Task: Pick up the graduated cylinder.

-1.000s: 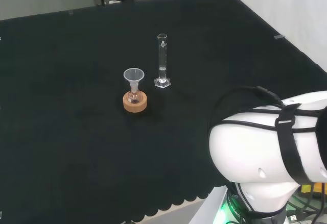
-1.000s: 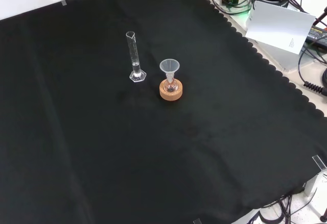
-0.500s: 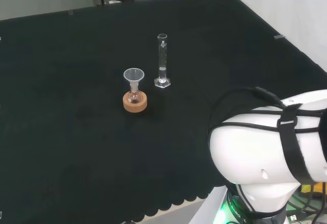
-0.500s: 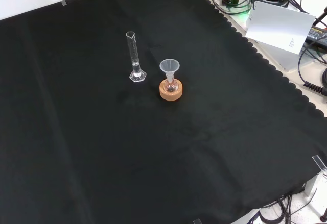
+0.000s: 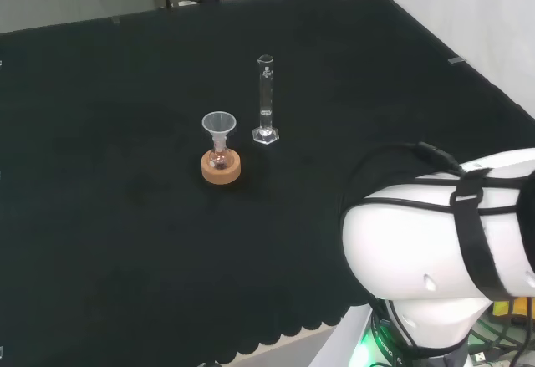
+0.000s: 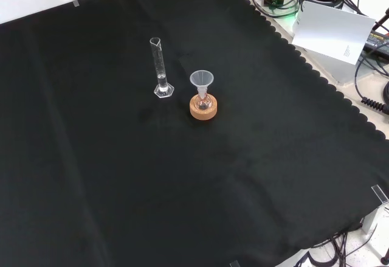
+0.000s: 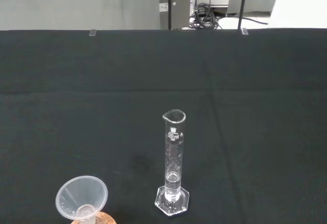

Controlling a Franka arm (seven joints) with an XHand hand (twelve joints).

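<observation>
From the head view, going left to right across the black cloth [image 5: 100, 216]: a small flask [image 5: 220, 159] sits in a cork ring stand [image 5: 221, 167], with a clear funnel [image 5: 219, 124] standing in its neck. Just to the right of it, and a little farther off, the graduated cylinder [image 5: 266, 99] stands upright on its hexagonal foot, apart from the stand and touching nothing else. Farther right and nearer, the arm's big white link [image 5: 443, 242] bulks up with a black strap and cable across it.

In the front view the order swaps: the graduated cylinder [image 6: 160, 68] is on the left, the cork ring stand [image 6: 203, 107] with the funnel [image 6: 202, 81] to its right and slightly nearer. A white sheet of paper [image 6: 334, 31] and some cables lie off the cloth's far right edge.

From the wrist the graduated cylinder [image 7: 173, 163] is straight ahead and upright, the funnel [image 7: 82, 198] beside it.

I cannot tell how the hand is set.
</observation>
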